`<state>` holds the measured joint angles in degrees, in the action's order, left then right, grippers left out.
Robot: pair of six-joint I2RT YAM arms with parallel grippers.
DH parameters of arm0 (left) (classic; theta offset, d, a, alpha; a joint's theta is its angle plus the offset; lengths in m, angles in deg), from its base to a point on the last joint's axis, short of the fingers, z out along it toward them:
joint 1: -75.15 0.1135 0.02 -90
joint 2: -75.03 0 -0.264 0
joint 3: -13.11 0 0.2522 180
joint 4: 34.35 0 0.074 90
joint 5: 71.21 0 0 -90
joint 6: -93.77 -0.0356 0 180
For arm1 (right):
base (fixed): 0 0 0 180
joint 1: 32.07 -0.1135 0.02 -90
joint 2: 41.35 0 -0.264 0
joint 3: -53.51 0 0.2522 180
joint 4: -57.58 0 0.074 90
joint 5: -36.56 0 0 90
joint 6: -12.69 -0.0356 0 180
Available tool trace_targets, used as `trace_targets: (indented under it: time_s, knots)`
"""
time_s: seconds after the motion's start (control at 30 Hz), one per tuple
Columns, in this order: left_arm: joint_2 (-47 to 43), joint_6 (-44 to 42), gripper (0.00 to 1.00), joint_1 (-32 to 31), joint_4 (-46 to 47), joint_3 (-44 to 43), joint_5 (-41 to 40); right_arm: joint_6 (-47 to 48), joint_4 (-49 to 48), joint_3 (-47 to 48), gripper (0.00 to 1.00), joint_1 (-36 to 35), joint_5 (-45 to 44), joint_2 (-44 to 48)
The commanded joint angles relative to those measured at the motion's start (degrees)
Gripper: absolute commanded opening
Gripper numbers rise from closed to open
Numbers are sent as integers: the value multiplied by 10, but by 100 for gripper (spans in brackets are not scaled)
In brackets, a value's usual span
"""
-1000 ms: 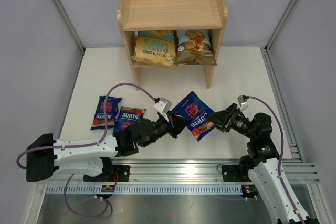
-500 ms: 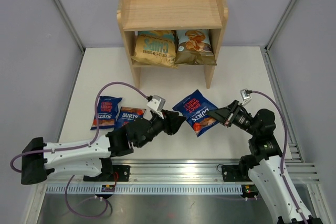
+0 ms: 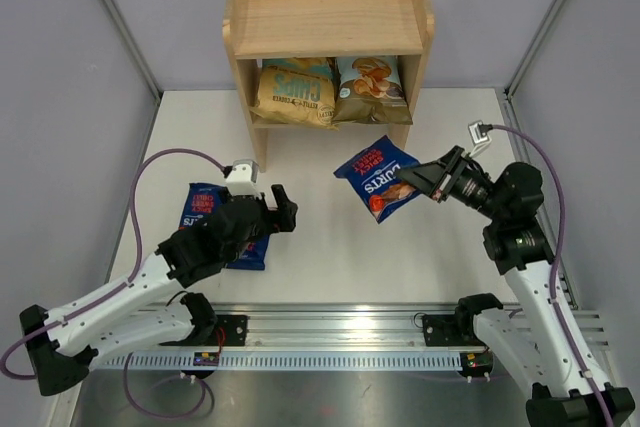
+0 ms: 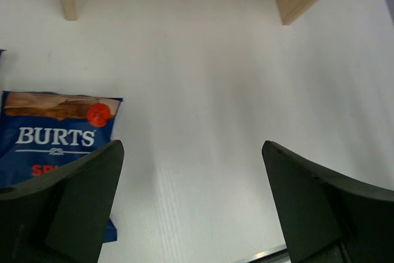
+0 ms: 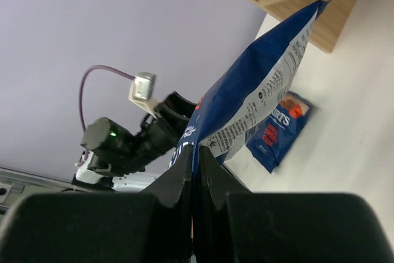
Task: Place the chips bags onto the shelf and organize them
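Right claw (image 3: 412, 179) is clenched on the edge of a small dark-blue crinkly Burts bag with red lettering (image 3: 378, 175), and I've got it lifted off the white desk (image 3: 330, 237), hanging in the air just in front of the right leg of the small two-tier light wooden shelf (image 3: 330, 25). From my right wrist view the jaws pinch the bag's seam flat between them, no gap showing. Over on the other side, my left claw (image 3: 280, 205) is released, jaws spread wide with nothing between them, hovering well above the desk just left of its middle. Score so far: two bags are home, the large tan-and-teal bag (image 3: 295, 90) and the light-blue-and-brown cassava chips bag (image 3: 370, 89) standing side by side on the lower tier. That leaves three, by my count. One is the bag I'm carrying; a second dark-blue Burts bag (image 3: 203, 209) lies flat near the left edge of the desk; a third dark-blue Burts bag (image 4: 58, 130) lies right beside it, partly under my left arm. So I'd call it under halfway, with the carried bag next to be shelved.
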<state>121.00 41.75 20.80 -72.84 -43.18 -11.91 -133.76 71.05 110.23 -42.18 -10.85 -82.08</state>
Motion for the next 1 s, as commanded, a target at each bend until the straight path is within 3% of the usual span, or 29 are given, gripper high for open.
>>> trace_targets:
  time_s: [0.0, 0.47, 0.73, 0.97]
  knots:
    - [13, 1, 99, 20, -116, -52, 19, 26, -13, 109, 8, 1, 1, -42]
    - [-70, -61, 99, 21, -230, -124, 100, -18, -37, 456, 6, 0, -52, -300]
    - [-148, -94, 99, 21, -272, -133, 73, -32, -7, 659, 5, 0, -110, -480]
    - [-166, -104, 99, 21, -274, -113, 58, -36, 94, 762, 4, -29, -250, -581]
